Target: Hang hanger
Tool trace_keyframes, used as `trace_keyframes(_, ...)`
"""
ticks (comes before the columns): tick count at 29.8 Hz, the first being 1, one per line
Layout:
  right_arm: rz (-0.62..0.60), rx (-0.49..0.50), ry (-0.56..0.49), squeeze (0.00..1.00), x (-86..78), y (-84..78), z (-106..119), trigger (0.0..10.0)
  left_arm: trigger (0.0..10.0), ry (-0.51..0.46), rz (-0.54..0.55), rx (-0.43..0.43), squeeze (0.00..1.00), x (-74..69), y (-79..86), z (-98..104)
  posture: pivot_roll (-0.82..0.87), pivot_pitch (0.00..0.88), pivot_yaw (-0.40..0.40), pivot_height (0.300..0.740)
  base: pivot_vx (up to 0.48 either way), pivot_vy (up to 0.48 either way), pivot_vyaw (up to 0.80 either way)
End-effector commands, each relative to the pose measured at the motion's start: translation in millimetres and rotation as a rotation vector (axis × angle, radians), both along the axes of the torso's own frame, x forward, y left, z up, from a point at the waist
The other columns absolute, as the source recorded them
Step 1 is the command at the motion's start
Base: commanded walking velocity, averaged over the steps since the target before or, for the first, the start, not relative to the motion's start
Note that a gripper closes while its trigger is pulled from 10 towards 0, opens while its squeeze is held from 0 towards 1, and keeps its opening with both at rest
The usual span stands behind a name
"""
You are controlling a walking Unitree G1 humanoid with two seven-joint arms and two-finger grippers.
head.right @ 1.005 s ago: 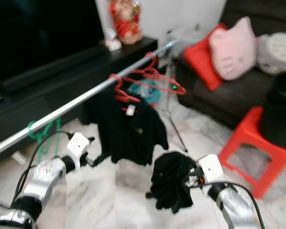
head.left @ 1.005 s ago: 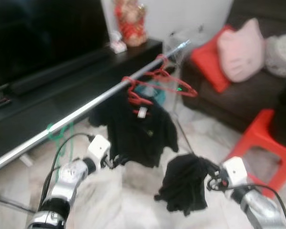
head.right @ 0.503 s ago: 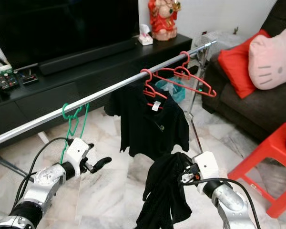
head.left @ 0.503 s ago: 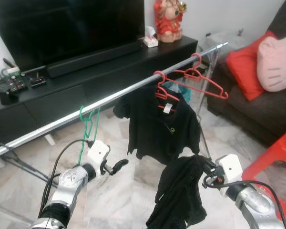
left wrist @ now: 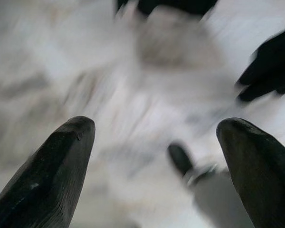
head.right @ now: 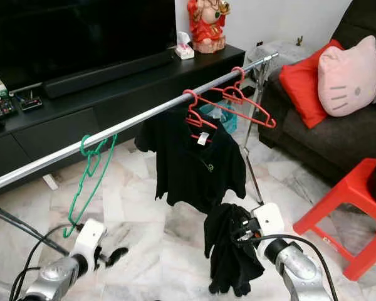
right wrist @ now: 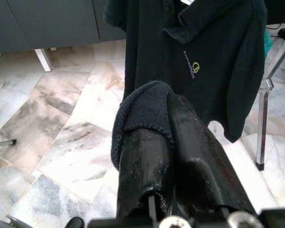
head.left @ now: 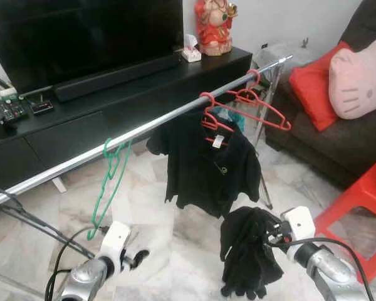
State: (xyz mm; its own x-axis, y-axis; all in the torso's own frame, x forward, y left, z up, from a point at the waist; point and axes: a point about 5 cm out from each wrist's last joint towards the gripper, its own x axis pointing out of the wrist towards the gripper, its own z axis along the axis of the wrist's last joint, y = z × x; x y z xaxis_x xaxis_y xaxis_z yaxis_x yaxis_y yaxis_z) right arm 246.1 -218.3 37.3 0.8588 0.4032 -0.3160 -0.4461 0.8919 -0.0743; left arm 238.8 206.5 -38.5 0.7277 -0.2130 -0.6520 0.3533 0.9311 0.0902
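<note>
My right gripper [right wrist: 168,142] is clenched on a black garment [head.left: 247,251] below the rail [head.left: 144,128]; my left gripper [left wrist: 156,156] hangs released, low over the floor [head.right: 144,207]

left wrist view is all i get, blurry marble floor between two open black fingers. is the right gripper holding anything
Observer: Yes. The right gripper is shut on a bunched black garment that hangs from it.
Operator: any free hanger on the rail
Observer: An empty green plastic hanger hangs on the silver metal rail, above your left gripper.
Operator: whats further along the rail
Observer: A black polo shirt on a red hanger, then a bare red plastic hanger near the rail's far end.
</note>
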Motion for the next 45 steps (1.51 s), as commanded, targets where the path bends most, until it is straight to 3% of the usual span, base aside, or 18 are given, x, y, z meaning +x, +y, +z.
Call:
trace_keyframes(1, 0.01, 0.002, -0.026, 0.0, 4.4, 2.3, 4, 10.0, 10.0, 0.051, 0.074, 0.068, 0.0, -8.8, 12.7, -7, 0.03, 0.0, 0.042, 0.74, 0.0, 0.0, 0.0)
trace_keyframes(7, 0.016, -0.011, -0.049, 0.0, 5.7, 3.6, 5, 10.0, 10.0, 0.156, 0.184, 0.097, 0.0, -36.2, 20.9, -25, 0.02, 0.0, 0.045, 0.74, 0.0, 0.0, 0.24)
trace_keyframes(14, -0.033, 0.011, -0.036, 0.0, 2.4, 0.9, -2, 10.0, 10.0, 0.153, 0.215, 0.106, 0.0, -42.0, 20.2, -29, 0.03, 0.0, 0.049, 0.74, 0.0, 0.0, 0.79)
trace_keyframes(20, -0.256, -0.017, 0.122, 0.0, -17.2, -10.9, -45, 10.0, 10.0, 0.167, 0.206, 0.109, 0.0, -43.5, 16.7, -31, 0.03, 0.0, 0.06, 0.74, 0.0, 0.0, 0.36)
trace_keyframes(23, -0.37, -0.028, 0.229, 0.0, -38.2, -18.8, -68, 10.0, 10.0, 0.182, 0.224, 0.112, 0.0, -45.7, 17.7, -32, 0.03, 0.0, 0.063, 0.74, 0.0, 0.0, 0.0)
trace_keyframes(28, -0.418, -0.011, 0.262, 0.0, -49.5, -22.3, -77, 10.0, 10.0, 0.207, 0.231, 0.123, 0.0, -53.3, 19.9, -36, 0.03, 0.0, 0.07, 0.74, 0.0, 0.0, 0.0)
trace_keyframes(32, -0.412, -0.028, 0.235, 0.0, -45.0, -23.5, -75, 10.0, 10.0, 0.229, 0.231, 0.13, 0.0, -59.6, 21.2, -39, 0.03, 0.0, 0.072, 0.74, 0.0, 0.0, 0.0)
trace_keyframes(37, -0.402, -0.041, 0.213, 0.0, -37.3, -24.9, -70, 10.0, 10.0, 0.211, 0.223, 0.11, 0.0, -51.7, 18.8, -35, 0.03, 0.0, 0.07, 0.74, 0.0, 0.0, 0.0)
trace_keyframes(45, -0.392, -0.041, 0.198, 0.0, -31.5, -23.5, -68, 10.0, 10.0, 0.209, 0.231, 0.09, 0.0, -52.7, 17.4, -36, 0.03, 0.0, 0.069, 0.74, 0.0, 0.0, 0.0)
